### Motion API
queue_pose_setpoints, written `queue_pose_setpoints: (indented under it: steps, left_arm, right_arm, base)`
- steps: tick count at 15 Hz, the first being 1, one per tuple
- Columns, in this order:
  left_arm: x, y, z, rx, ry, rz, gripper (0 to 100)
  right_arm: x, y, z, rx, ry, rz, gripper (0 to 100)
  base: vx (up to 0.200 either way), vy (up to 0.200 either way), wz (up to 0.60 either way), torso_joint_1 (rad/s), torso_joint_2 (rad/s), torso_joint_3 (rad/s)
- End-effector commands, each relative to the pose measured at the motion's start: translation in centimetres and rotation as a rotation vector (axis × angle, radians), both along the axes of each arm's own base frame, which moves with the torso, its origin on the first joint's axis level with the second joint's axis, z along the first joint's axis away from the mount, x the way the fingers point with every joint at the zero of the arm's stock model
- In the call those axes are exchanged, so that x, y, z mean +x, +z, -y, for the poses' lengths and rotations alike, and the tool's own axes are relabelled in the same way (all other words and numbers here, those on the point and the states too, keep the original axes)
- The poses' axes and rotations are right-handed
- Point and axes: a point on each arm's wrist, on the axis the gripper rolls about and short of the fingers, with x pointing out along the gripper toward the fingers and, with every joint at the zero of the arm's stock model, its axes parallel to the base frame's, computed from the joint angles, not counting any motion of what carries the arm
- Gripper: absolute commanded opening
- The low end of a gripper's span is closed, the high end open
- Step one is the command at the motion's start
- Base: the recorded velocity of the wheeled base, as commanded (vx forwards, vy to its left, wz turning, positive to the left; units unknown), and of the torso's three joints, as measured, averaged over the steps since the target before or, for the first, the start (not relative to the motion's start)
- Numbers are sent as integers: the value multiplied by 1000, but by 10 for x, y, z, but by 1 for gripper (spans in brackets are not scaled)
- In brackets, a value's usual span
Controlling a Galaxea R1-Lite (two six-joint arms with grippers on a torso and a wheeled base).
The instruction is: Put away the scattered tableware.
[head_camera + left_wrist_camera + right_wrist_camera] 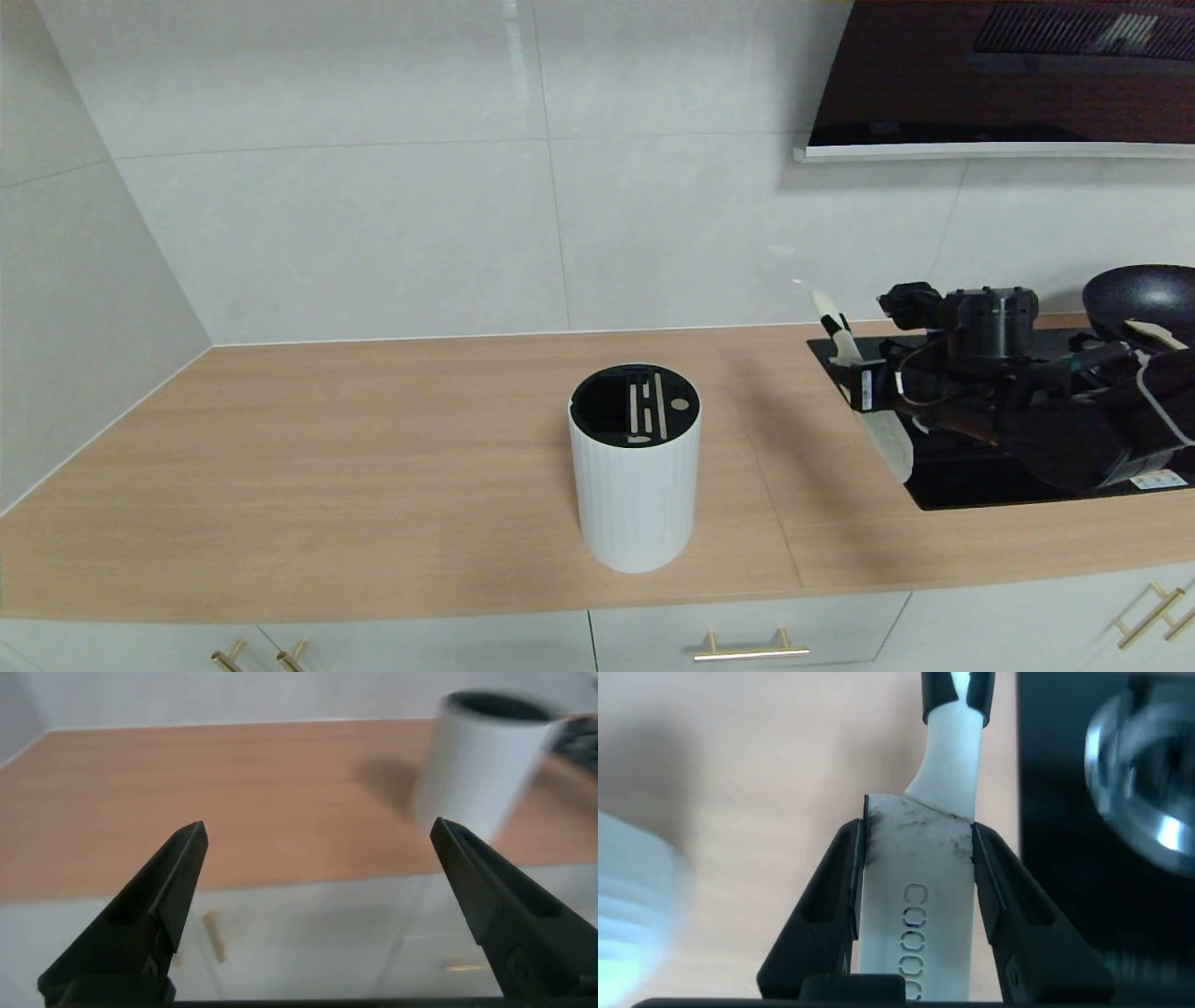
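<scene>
Nearest me, the left gripper [318, 831] hangs off the front edge of the counter [373, 467], fingers spread wide with nothing between them. In the middle of the head view the white slotted holder [635, 485] stands upright; its slots look unfilled, as far as I can tell. Further back, at the right of the frame, the right gripper [864, 385] is clamped across the blade of a white knife [893, 441], held at a slant over the left edge of the black cooktop [980, 490], well apart from the holder. A dark pan [1144, 294] sits behind. I'd say the knife is picked up but not yet stowed.
</scene>
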Motion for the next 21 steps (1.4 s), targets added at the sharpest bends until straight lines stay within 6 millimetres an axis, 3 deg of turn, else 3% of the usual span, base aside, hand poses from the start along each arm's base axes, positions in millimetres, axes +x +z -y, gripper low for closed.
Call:
queue_pose_setpoints:
  steps: [1, 4, 5, 8, 9, 11, 14, 15, 17, 21]
  left_arm:
    - [83, 88, 9, -27, -189, -180, 100]
    - [141, 96, 37, -84, -378, -315, 100]
    - [167, 92, 60, -172, -455, -346, 100]
    - [221, 77, 112, -374, -552, -398, 100]
    - [228, 74, 119, -391, -560, -403, 100]
    - [260, 64, 143, -486, -581, -427, 100]
    - [287, 64, 163, -557, -618, -378, 100]
    - [301, 75, 172, -566, -642, -337, 100]
    - [308, 74, 185, -562, -665, -340, 100]
    - [316, 72, 189, -557, -671, -337, 100]
  right_arm:
    - [-18, 57, -17, 33, 52, 128, 0]
    - [-28, 83, -40, 48, 105, 181, 0]
    - [-36, 88, -53, 41, 95, 187, 0]
    - [-55, 87, -85, 57, 114, 162, 0]
    - [-58, 90, -90, 74, 117, 164, 0]
    - [-72, 92, -112, 125, 172, 153, 0]
    - [-82, 92, -124, 143, 211, 145, 0]
    - [-90, 92, -131, 174, 234, 129, 0]
    - [-99, 91, -142, 178, 270, 124, 0]
    - [-103, 91, -146, 175, 258, 127, 0]
  base:
    - [0, 0, 0, 0, 0, 0]
    - [0, 0, 0, 0, 0, 0]
    - [0, 0, 0, 0, 0, 0]
    - [0, 0, 0, 0, 0, 0]
    - [0, 0, 0, 0, 0, 0]
    - [0, 0, 0, 0, 0, 0]
    - [0, 0, 0, 0, 0, 0]
    - [0, 0, 0, 0, 0, 0]
    - [0, 0, 0, 0, 0, 0]
    - [0, 0, 0, 0, 0, 0]
